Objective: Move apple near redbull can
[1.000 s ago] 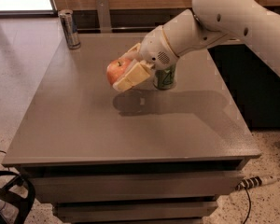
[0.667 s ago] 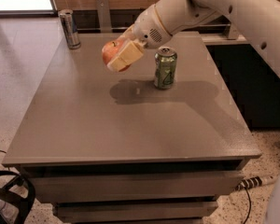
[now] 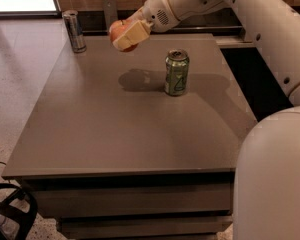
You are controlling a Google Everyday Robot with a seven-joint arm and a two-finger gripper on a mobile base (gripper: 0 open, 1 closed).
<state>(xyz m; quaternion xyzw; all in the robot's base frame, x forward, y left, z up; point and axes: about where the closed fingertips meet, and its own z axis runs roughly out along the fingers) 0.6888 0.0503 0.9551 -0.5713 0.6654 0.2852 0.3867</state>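
Note:
My gripper (image 3: 124,35) is shut on the apple (image 3: 119,31), a round red-orange fruit, and holds it in the air above the far part of the table. One cream finger (image 3: 132,35) covers the apple's front. The redbull can (image 3: 74,31), tall, slim, silver and dark blue, stands upright at the table's far left corner, a short way left of the held apple.
A shorter green can (image 3: 176,72) stands upright on the grey table (image 3: 115,134), right of and nearer than the gripper. My white arm (image 3: 250,19) crosses the upper right. A dark counter runs behind the table; tiled floor lies to the left.
My gripper has carried the apple up and toward the back, away from the green can and toward the redbull can. Both cans have stayed put.

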